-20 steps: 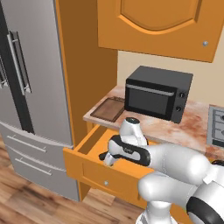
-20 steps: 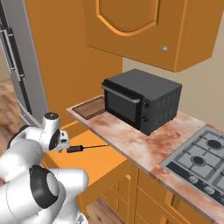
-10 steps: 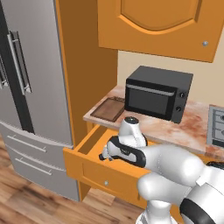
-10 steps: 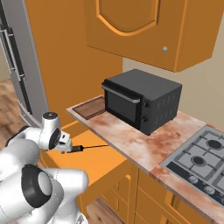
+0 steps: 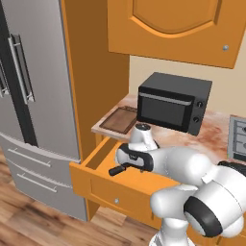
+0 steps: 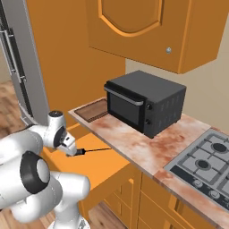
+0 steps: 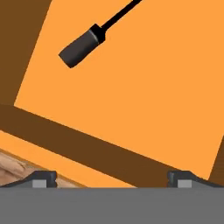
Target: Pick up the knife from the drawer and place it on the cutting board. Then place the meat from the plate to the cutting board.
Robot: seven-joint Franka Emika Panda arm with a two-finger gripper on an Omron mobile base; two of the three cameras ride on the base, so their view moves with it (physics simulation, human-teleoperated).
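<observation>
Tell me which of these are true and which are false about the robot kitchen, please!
1. The drawer is pulled open. True.
2. The end effector is squeezing the knife. False: its fingers stand wide apart and the knife lies apart from them on the drawer floor.
3. The cutting board sits on the counter beside the microwave. True.
4. The knife is already on the cutting board. False: it lies in the drawer, and nothing lies on the part of the board that shows.
5. The microwave door is hanging open. False: it is closed.
</observation>
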